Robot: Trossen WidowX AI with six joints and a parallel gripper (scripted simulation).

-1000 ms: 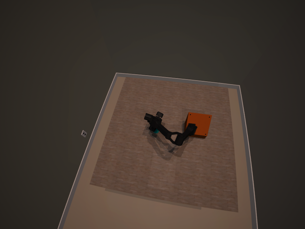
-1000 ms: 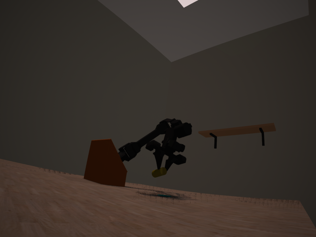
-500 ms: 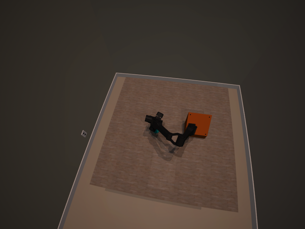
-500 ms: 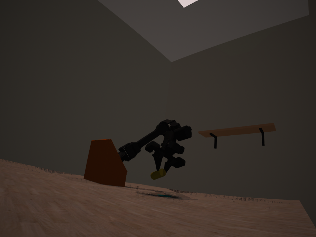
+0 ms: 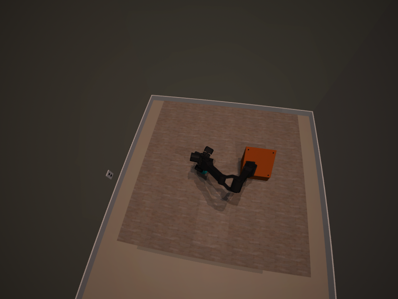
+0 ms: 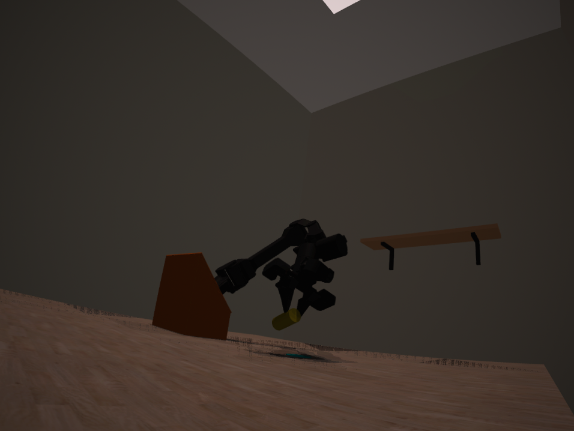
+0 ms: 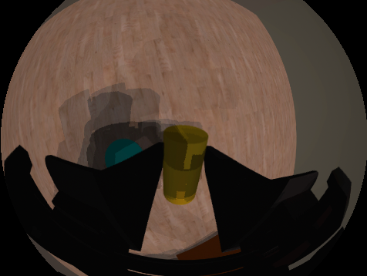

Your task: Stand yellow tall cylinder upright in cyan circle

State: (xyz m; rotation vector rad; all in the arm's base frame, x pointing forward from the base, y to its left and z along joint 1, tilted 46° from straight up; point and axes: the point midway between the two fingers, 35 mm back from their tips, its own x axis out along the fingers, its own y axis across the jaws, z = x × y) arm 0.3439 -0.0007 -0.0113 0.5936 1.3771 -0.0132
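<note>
Gripper (image 5: 199,167) (image 6: 293,311) (image 7: 184,149): clamped on the yellow cylinder, one finger on each side of it; fingertips point down toward the worktop in the exterior view.
Yellow cylinder (image 6: 286,319) (image 7: 183,166): between the gripper's fingertips, held off the worktop, tilted and closer to lying than to standing; hidden under the arm in the top view.
Cyan circle (image 5: 205,171) (image 6: 299,355) (image 7: 122,152): flat on the worktop, below the gripper; in the wrist view it shows left of the cylinder, partly covered by a finger.
Black arm (image 5: 215,170) (image 6: 271,250): reaches from the orange block to the gripper, bent at its elbow.
Orange block (image 5: 263,164) (image 6: 187,296) (image 7: 204,248): on the worktop, well apart from the gripper, at the arm's other end.
Worktop (image 5: 180,218) (image 6: 232,394) (image 7: 173,58): wood-patterned, beneath the gripper, with shadows around the circle.
Wall shelf (image 6: 431,236): beyond the gripper, to its right in the exterior view.
</note>
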